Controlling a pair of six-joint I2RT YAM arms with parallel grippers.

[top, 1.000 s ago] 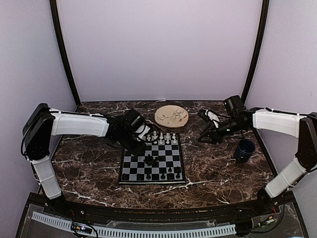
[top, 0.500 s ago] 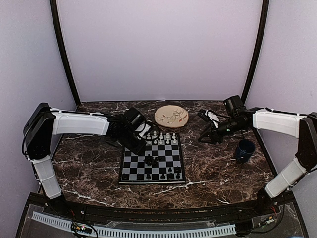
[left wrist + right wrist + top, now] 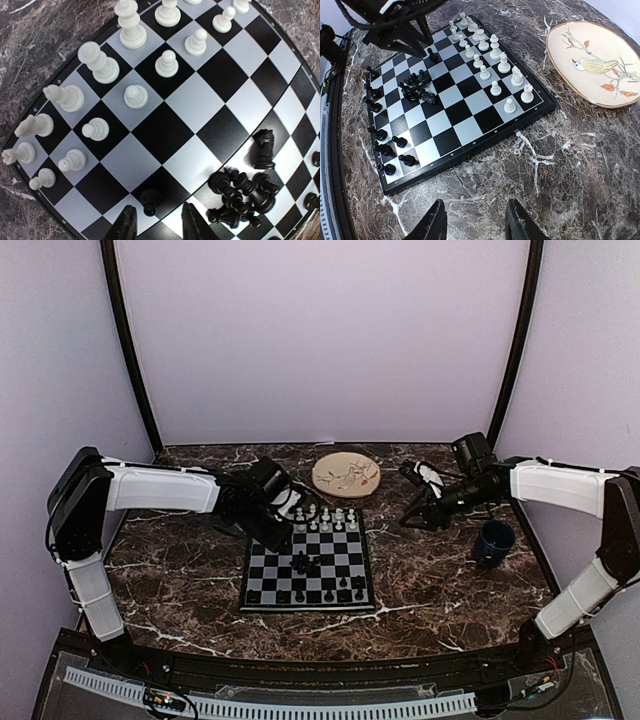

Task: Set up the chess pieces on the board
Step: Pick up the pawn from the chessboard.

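The board [image 3: 262,570] lies mid-table with white pieces [image 3: 325,519] standing in its two far rows and some black pieces [image 3: 343,591] along the near rows. A heap of black pieces [image 3: 305,563] lies in the middle, also in the left wrist view [image 3: 240,195]. My left gripper [image 3: 283,528] hovers over the board's far-left part, open. In the left wrist view a single black pawn [image 3: 150,202] stands on a dark square between its fingertips [image 3: 126,227], untouched. My right gripper [image 3: 412,517] is open and empty over the marble to the right of the board [image 3: 470,131].
A round beige plate [image 3: 346,475] with a bird drawing sits just behind the board. A dark blue mug [image 3: 493,542] stands at the right, near the right arm. A black knight [image 3: 264,147] lies on its side beside the heap. Dark marble table [image 3: 180,580] surrounds the board.
My left gripper has shifted slightly back and to the left over the board's far-left corner. The right arm and the pieces look unchanged.
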